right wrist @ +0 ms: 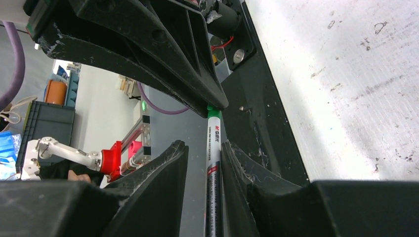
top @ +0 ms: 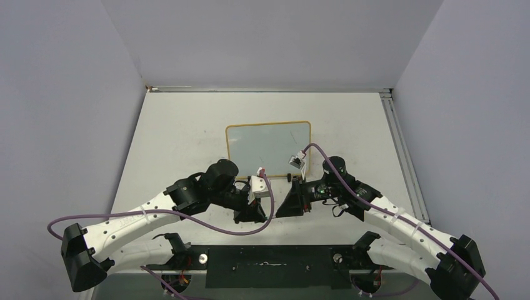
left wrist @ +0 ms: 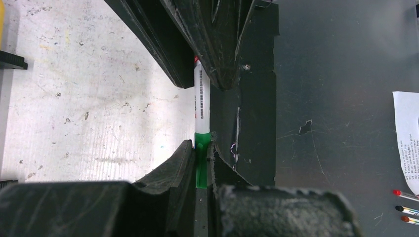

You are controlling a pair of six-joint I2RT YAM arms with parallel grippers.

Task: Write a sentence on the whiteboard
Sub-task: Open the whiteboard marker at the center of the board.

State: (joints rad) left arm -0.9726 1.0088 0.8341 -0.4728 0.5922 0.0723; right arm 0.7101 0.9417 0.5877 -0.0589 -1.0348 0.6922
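A white marker [left wrist: 201,98] with a green cap [left wrist: 201,158] hangs between my two grippers, over the table's near edge. My left gripper [left wrist: 200,145] is shut on the green cap. In the right wrist view the marker's barrel [right wrist: 214,143] runs between the fingers of my right gripper [right wrist: 203,145], resting against the right finger with a gap to the left one. In the top view both grippers [top: 265,209] [top: 282,205] meet tip to tip in front of the whiteboard [top: 269,140]. The board lies flat mid-table, and no sentence shows on it.
The black base plate [top: 269,265] lies just below the grippers at the table's front. A sheet of paper [left wrist: 407,143] and some pens [left wrist: 407,195] lie on the dark floor to the right. The whiteboard's black clip foot [left wrist: 12,60] shows at far left.
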